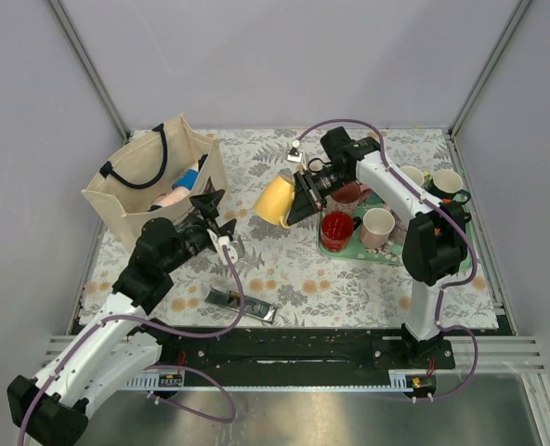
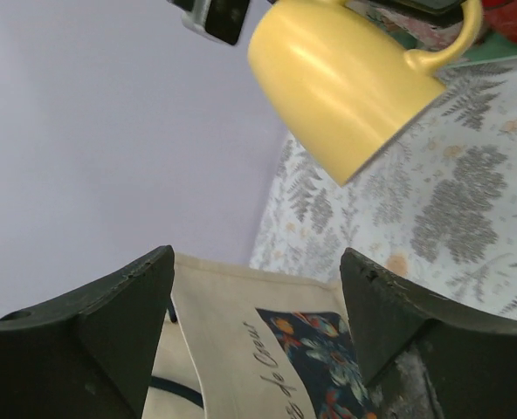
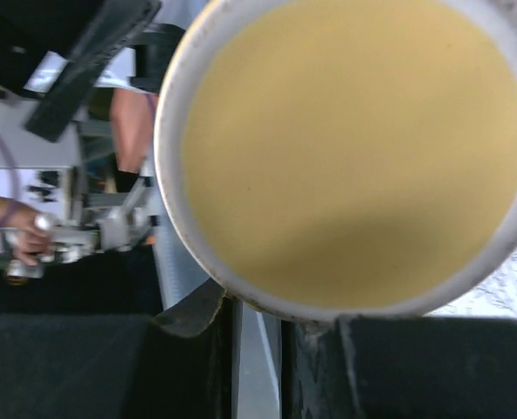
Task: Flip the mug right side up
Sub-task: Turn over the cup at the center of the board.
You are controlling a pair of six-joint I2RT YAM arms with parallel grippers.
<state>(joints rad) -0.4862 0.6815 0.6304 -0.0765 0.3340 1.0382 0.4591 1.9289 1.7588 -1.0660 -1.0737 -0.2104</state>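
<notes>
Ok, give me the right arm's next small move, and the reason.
Probably carry the yellow mug to the open left tool, to hand it over. The right tool is shut on the mug's handle, the mug hangs tilted off the cloth, mouth sideways, and the left tool stands open, apart from it.

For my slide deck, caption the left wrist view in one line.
Framed by the open jaws of the left gripper, the yellow mug hangs tilted over the floral tablecloth.

One yellow mug (image 1: 275,201), several other mugs (image 1: 378,226), one tote bag (image 1: 126,200), one tray (image 1: 349,253)
</notes>
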